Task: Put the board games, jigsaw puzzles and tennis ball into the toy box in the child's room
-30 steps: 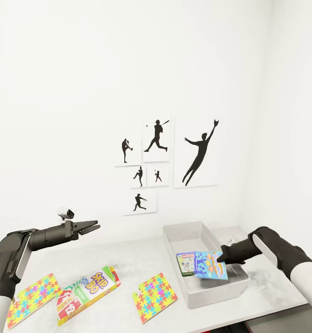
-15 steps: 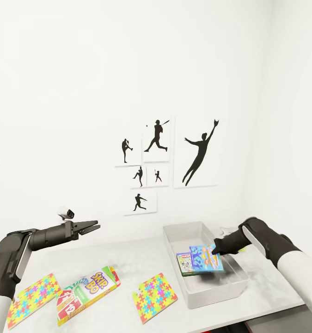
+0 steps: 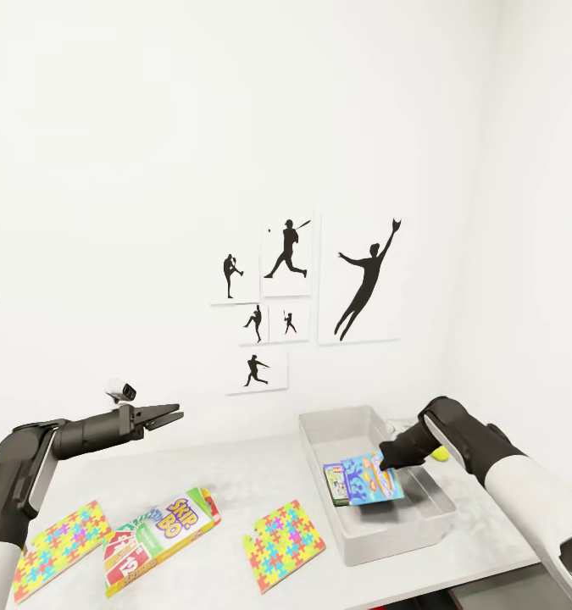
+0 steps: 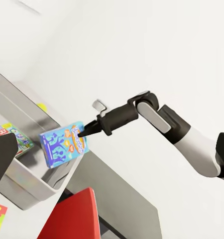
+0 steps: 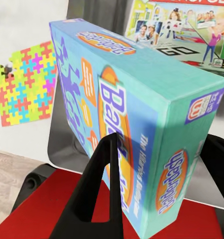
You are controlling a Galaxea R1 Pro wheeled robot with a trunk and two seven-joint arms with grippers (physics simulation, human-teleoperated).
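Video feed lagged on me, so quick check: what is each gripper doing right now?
Left gripper: open, holding nothing, above the table.
Right gripper: shut on the blue board game, over the toy box.

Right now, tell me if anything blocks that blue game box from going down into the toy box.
Nothing visible blocks it. The right gripper holds the blue board game over the open toy box. Another board game already lies inside, beside its path, so it may land partly on that.

Bright, even, flat render lighting throughout, with soft faint shadows, sharp focus and no glare.
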